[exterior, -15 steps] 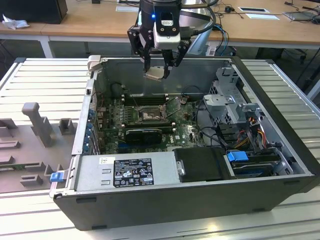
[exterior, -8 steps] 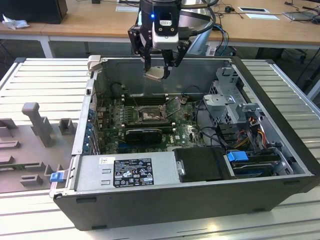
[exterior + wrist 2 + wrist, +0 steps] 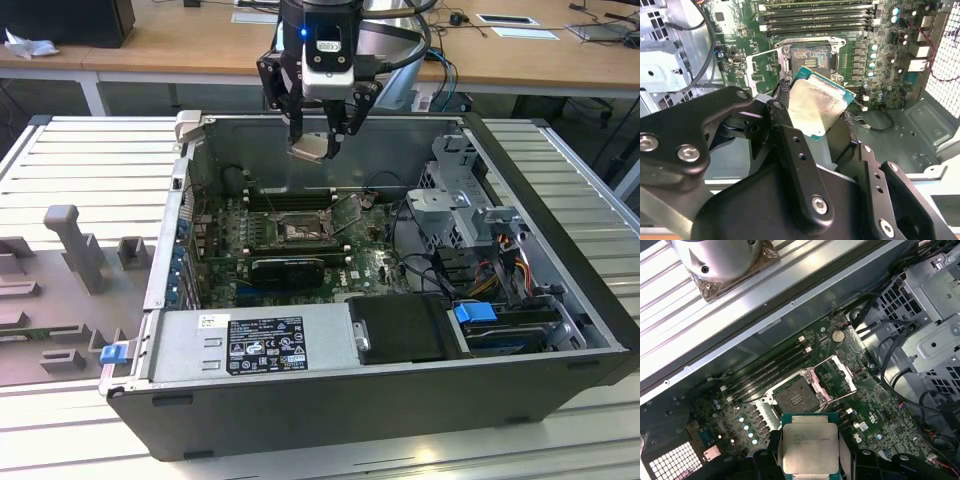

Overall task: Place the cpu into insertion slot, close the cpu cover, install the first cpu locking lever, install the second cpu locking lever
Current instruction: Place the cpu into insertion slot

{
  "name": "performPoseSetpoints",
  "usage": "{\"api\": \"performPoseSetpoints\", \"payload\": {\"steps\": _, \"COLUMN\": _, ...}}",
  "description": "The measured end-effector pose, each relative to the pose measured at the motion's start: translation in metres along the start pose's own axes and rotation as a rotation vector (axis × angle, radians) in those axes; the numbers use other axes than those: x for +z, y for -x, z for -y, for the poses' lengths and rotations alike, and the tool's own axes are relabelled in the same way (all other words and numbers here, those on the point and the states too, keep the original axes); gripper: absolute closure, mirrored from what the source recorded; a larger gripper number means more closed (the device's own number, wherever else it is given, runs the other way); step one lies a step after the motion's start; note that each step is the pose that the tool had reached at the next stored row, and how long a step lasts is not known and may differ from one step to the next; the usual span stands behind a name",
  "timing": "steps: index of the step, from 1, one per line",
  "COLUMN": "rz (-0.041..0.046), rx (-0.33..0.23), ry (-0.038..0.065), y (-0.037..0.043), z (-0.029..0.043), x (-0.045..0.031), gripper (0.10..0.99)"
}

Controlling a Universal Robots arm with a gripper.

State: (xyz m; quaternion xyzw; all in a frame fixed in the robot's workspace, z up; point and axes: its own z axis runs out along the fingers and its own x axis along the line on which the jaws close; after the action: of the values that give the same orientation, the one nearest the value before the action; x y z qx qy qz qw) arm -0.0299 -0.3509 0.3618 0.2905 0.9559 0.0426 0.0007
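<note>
My gripper hangs above the open computer case, shut on the cpu, a pale silvery square chip with a green edge. Both wrist views show the cpu pinched by its sides between the black fingers, tilted and well above the board. The insertion slot lies bare and dark below and ahead of the chip. Beside the slot, the cpu cover stands swung open, and a thin locking lever juts out near it.
Long black memory slots run behind the socket and a black heatsink block sits in front of it. A drive cage with cables stands at the exterior view's right, the power supply at the front. Grey fixtures lie outside the case.
</note>
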Motion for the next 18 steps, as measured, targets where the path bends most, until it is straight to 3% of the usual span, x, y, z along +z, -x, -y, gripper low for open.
{"api": "performPoseSetpoints", "payload": {"steps": 18, "rz": 0.0145, "rx": 0.169, "ry": 0.003, "y": 0.0, "z": 0.0002, "x": 0.0023, "gripper": 0.549}}
